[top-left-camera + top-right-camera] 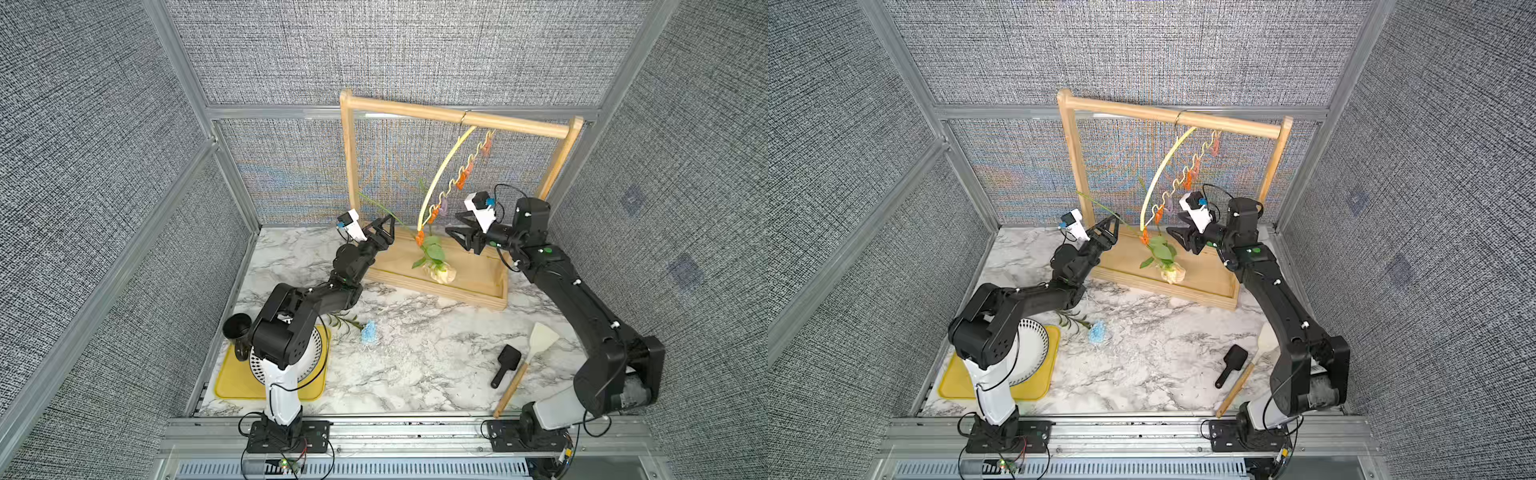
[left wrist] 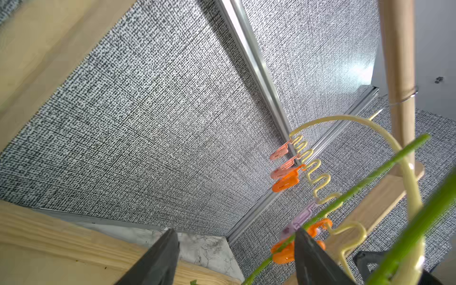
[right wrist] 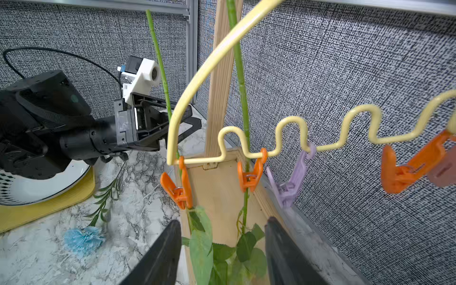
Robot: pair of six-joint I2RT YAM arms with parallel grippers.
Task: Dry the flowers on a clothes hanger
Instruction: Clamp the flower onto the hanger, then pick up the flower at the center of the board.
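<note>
The pale-yellow clothes hanger (image 1: 440, 174) hangs tilted from the wooden rack's top bar, with orange, pink and purple clips along its wavy bar (image 3: 288, 123). Two flowers hang head down from the two lowest orange clips (image 3: 181, 192) (image 3: 250, 176), their leaves (image 1: 432, 251) and pale rose blooms (image 1: 439, 272) just over the rack's base. The light-blue flower (image 1: 368, 332) lies on the table. My left gripper (image 1: 384, 230) (image 2: 235, 230) is open, and one clipped green stem (image 2: 357, 187) crosses beside a finger. My right gripper (image 1: 453, 230) (image 3: 223, 220) is open just right of the leaves, holding nothing.
The wooden frame rack (image 1: 519, 124) stands at the back on its tray-like base (image 1: 478, 286). A yellow tray (image 1: 232, 382) with a white plate (image 1: 318, 345) and a black cup (image 1: 236, 326) sits front left. A black brush (image 1: 505, 365) and a spatula (image 1: 540, 338) lie front right.
</note>
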